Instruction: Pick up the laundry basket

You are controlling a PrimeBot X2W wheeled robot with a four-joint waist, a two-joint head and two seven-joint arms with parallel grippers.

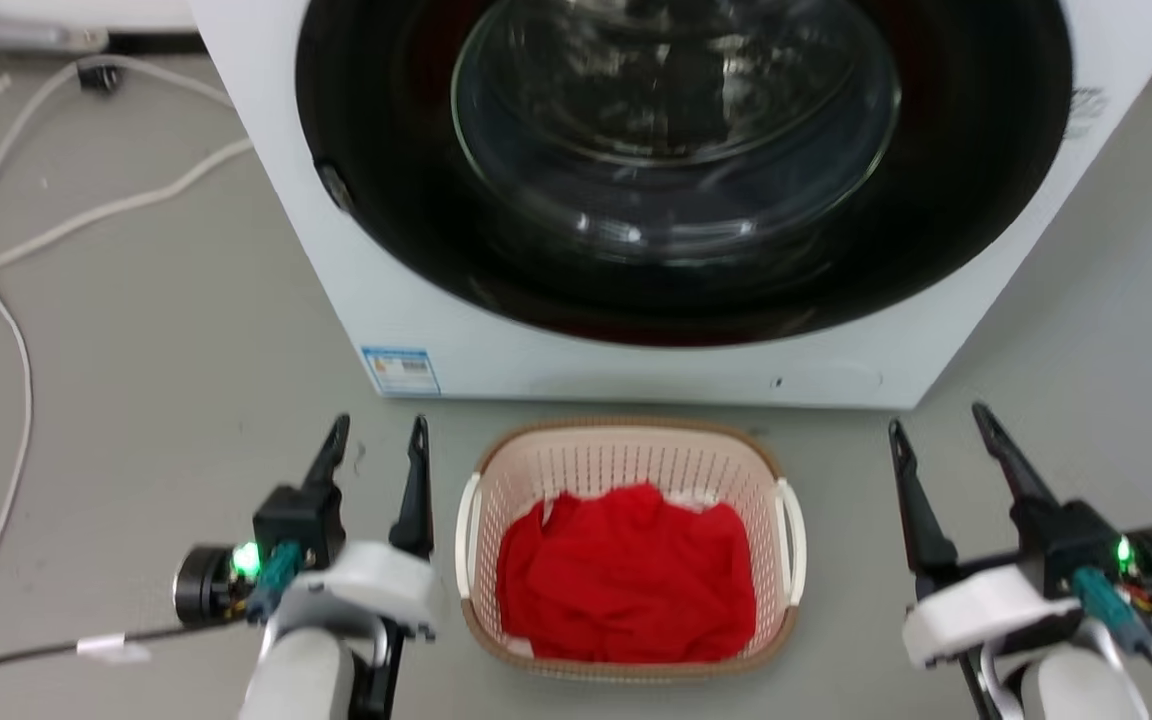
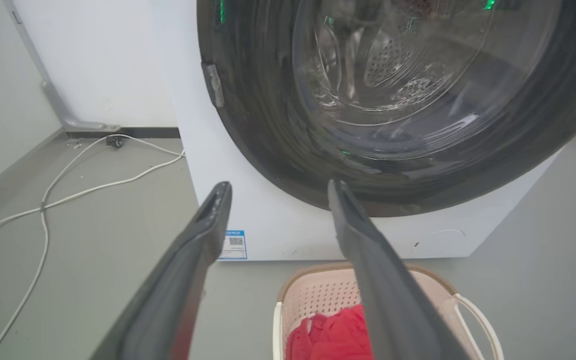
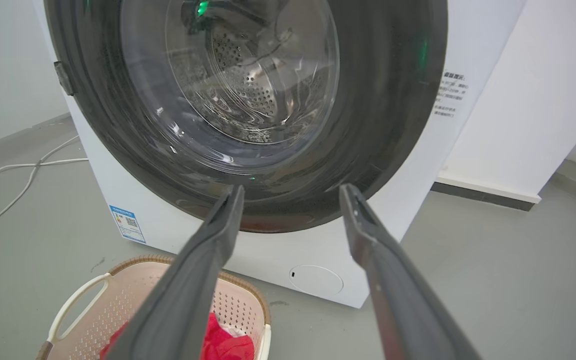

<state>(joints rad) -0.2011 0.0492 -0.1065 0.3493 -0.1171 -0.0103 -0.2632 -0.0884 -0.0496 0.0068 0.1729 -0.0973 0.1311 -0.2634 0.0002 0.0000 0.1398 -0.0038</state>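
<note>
The pale pink-beige perforated plastic laundry basket point(image 1: 626, 455) sits just before the white washing machine point(image 1: 496, 350), between your left claw point(image 1: 381, 425) and right claw point(image 1: 938, 418), both spread and empty. Lift unevenly and it may tip, spilling its red cloth point(image 1: 626, 580).

One basket point(image 1: 626, 455), one washer point(image 1: 636, 372)
</note>
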